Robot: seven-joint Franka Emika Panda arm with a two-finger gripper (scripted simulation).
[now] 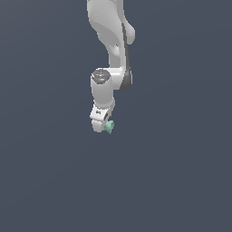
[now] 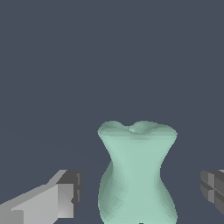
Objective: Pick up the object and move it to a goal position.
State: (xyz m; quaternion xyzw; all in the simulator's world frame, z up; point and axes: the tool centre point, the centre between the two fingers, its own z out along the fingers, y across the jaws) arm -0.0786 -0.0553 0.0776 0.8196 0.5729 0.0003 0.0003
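Observation:
The object is a mint-green piece with a pinched waist and a flared, notched end. In the wrist view it stands between the two grey fingers of my gripper, with a visible gap to the finger on one side and a wider gap to the finger on the other. Neither pad touches it, so the gripper is open around it. In the exterior view the white arm reaches down the middle of the picture, and the object peeks out at the tip of the gripper, toward the exterior view's right.
A plain dark blue-grey ground fills both views, and only the arm and the object show on it.

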